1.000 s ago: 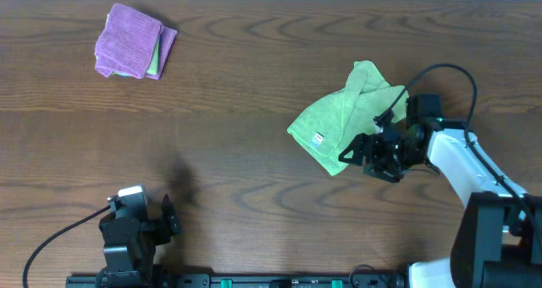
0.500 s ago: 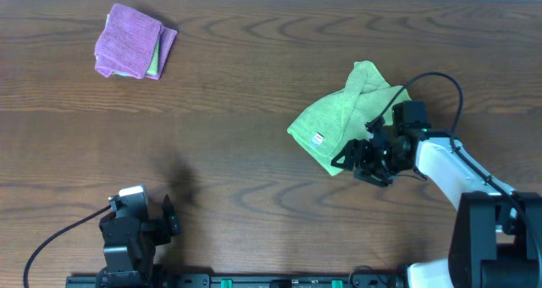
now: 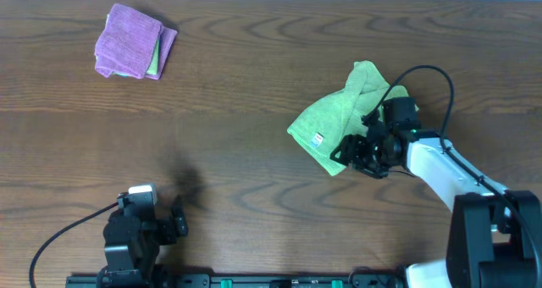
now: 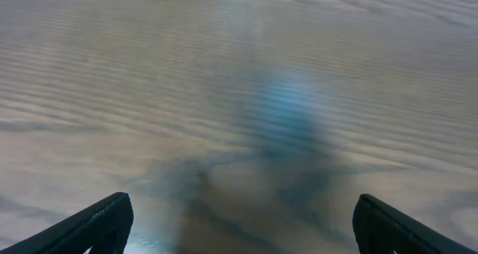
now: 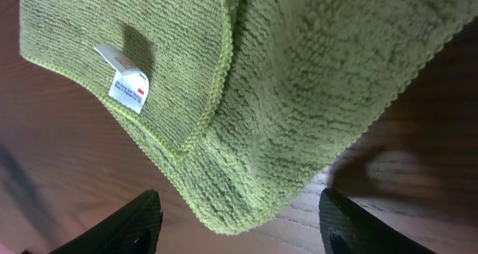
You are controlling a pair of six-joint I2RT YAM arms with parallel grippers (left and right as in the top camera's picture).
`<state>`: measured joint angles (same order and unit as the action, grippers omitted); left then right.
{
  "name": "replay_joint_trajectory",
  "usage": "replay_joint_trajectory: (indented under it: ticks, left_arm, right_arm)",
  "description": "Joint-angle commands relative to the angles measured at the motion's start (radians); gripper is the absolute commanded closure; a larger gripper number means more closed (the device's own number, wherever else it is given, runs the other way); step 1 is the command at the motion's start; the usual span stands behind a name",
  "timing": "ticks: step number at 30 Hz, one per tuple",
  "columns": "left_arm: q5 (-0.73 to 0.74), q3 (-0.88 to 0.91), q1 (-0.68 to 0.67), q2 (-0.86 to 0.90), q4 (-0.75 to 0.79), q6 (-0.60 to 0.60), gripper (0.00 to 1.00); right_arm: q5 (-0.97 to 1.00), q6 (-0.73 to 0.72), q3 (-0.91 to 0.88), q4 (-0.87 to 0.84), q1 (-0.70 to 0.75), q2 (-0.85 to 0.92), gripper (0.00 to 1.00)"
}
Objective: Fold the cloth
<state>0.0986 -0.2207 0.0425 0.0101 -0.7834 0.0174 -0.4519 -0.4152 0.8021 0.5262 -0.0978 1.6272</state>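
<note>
The lime-green cloth (image 3: 343, 117) lies crumpled and partly folded over itself at the right of the table, its white tag (image 3: 318, 138) near the front-left edge. In the right wrist view the cloth (image 5: 299, 90) fills the top, with the tag (image 5: 125, 83) at the left. My right gripper (image 3: 342, 153) is open at the cloth's front corner, its fingers (image 5: 239, 220) on either side of that corner, empty. My left gripper (image 3: 179, 218) is open and empty at the front left, far from the cloth; the left wrist view shows its fingers (image 4: 239, 224) over bare wood.
A purple folded cloth (image 3: 129, 41) with a green one under it lies at the far left back of the wooden table (image 3: 254, 85). The right arm's cable (image 3: 436, 72) arcs above the gripper.
My right gripper has moved left and slightly back, closing in on the cloth's front corner. The left arm has shifted slightly. The cloth has not moved.
</note>
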Motion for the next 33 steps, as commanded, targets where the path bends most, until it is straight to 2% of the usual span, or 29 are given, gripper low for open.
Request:
replay_joint_trajectory:
  ticks: [1,12,19,24,29,31,33]
  left_arm:
    - [0.081,0.016,-0.006,-0.006,0.01,-0.013,0.05]
    - [0.265,0.016,-0.006,-0.006,0.09,-0.01,0.05]
    - [0.327,0.016,-0.006,-0.006,0.095,-0.005,0.05]
    - [0.346,0.016,-0.006,-0.006,0.137,0.13,0.05]
    - [0.352,0.013,-0.006,-0.005,0.229,0.287,0.05]
    - [0.381,0.008,-0.006,-0.001,0.258,0.324,0.05]
    - [0.424,-0.007,-0.006,0.021,0.273,0.385,0.05]
  right_arm:
    - [0.037,-0.046,-0.006,-0.011,-0.021,-0.015,0.33]
    - [0.083,-0.072,-0.011,-0.019,-0.041,-0.015,0.34]
    - [0.085,-0.086,-0.014,-0.041,-0.041,0.008,0.36]
    - [0.08,-0.112,-0.014,-0.045,-0.042,0.053,0.42]
    - [0.07,-0.112,-0.014,-0.052,-0.058,0.082,0.55]
    - [0.071,-0.111,-0.014,-0.058,-0.066,0.082,0.72]
    - [0.071,-0.111,-0.014,-0.059,-0.067,0.082,0.96]
